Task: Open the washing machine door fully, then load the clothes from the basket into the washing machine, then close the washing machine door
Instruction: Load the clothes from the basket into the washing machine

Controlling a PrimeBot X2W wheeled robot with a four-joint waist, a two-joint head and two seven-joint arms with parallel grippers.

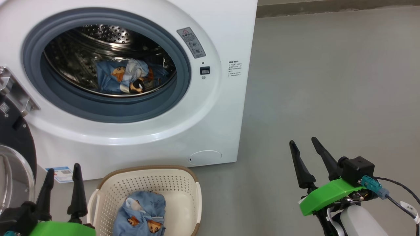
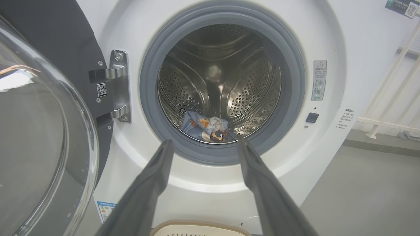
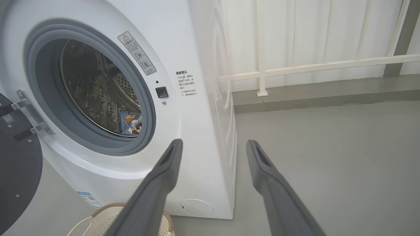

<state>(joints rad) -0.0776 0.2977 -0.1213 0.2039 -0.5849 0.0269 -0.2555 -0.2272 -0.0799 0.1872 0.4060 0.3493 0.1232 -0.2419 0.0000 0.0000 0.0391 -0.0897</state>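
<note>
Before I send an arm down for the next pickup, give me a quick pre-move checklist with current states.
1. The washing machine door swung wide open: ok.
2. The left gripper, jaws open and empty: ok.
3. The right gripper, jaws open and empty: ok.
4. The loaded garment inside the drum, behind the gasket: ok.
5. The basket emptied: not ok, one blue garment lies in it.
6. More clothes beneath that garment: cannot tell.
</note>
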